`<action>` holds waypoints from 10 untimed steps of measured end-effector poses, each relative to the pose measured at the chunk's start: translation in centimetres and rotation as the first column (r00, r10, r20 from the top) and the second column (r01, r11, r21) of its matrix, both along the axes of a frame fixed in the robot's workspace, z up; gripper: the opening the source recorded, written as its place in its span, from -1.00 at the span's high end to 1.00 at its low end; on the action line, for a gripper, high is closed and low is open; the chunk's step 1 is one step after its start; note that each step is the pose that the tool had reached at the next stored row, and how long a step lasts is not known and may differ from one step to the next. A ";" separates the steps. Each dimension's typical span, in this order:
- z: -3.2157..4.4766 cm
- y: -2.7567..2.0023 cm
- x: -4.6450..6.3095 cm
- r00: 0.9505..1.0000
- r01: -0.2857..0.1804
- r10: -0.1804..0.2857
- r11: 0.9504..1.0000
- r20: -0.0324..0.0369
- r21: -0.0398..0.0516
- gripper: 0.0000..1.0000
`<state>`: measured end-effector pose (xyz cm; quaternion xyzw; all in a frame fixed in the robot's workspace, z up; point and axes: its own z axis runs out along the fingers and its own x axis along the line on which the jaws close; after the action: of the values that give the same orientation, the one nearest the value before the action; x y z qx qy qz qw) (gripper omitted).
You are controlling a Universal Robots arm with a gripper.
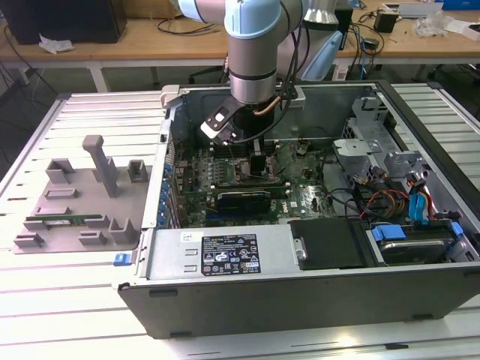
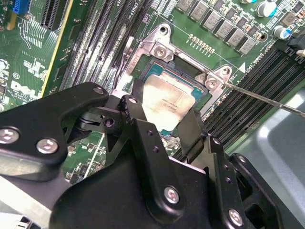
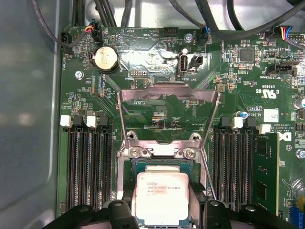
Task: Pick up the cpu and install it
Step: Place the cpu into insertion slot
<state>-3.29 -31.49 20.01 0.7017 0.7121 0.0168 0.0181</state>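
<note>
The gripper point(image 2: 162, 117) is closed to the width of the cpu point(image 3: 163, 195). Its two black fingers point(image 2: 193, 126) press on opposite edges of the chip, so I judge that it holds the chip. The cpu is flat, silver side up, directly over the socket point(image 3: 159, 164) on the green board point(image 3: 143, 62). The metal cover point(image 3: 167, 93) of the socket stands open behind it, and the thin lever point(image 2: 267, 98) is swung out to the side.

The danger now is in the alignment. If the chip is a little turned or tilted when it meets the socket, it can sit crooked and bend the fine contacts below. The fingers are also very near the socket frame, so they could catch on it and push the chip to one side. The open cover could fall on the fingers if something knocks it.

The underside of the chip and the contacts are hidden by the chip itself. I cannot tell if the chip already rests in the socket or hangs just above. In the first wrist view the gripper body cuts off its near edge. In the exterior view the arm point(image 1: 255, 52) covers this place inside the computer case point(image 1: 225, 289).
</note>
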 end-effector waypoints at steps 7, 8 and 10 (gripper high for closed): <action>-0.10 0.00 0.0 1.000 0.000 0.000 1.000 0.000 0.000 -0.07; -0.10 0.00 0.0 1.000 0.000 0.000 1.000 0.000 0.000 -0.07; -0.13 0.00 0.0 1.000 0.000 0.000 1.000 0.000 0.000 -0.07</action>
<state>-3.28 -31.49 19.88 0.7016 0.7121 0.0167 0.0182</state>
